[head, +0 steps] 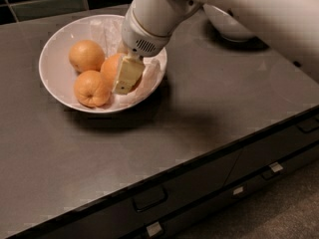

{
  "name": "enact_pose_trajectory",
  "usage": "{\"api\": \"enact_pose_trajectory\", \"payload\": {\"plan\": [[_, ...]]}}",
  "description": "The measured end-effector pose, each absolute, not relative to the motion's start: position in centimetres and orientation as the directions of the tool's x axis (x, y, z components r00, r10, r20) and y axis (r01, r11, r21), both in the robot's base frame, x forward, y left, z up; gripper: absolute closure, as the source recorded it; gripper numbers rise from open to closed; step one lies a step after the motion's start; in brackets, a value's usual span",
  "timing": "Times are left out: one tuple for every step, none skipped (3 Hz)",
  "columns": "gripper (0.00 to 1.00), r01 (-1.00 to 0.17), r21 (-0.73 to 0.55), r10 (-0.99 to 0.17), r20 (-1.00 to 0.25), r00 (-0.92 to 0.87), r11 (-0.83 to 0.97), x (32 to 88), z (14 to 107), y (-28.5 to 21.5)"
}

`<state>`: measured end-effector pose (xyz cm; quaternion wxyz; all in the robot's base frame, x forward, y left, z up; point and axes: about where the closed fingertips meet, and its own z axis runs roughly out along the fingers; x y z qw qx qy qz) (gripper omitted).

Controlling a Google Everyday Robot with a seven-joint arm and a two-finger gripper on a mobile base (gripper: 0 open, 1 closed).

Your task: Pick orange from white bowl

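Dark counter [209,118] is carrying the bowl [50,78]. Orange [110,66] is mid-bowl, next to two other oranges [86,55] [91,88]. Pincer [123,79] is rising above the bowl, lying against the orange's right side; whether it is gripping, cannot tell.

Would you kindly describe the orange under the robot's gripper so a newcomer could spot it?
On the dark grey countertop, look in the wide shallow white bowl at the back left. Of three oranges showing, it is the rightmost, a smooth deep-orange fruit partly hidden behind the robot's cream gripper; the rear orange and the dimpled orange lie uncovered to its left.
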<state>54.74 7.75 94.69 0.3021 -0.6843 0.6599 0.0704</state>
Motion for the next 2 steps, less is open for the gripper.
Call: {"api": "enact_pose_trajectory", "payload": {"plan": [[1.00, -0.899, -0.428, -0.856, -0.496, 0.147, 0.094, 53.65, 97.48, 7.02], [1.00, -0.891, -0.443, -0.851, -0.502, 0.153, 0.101, 53.71, 98.02, 7.14]]}}
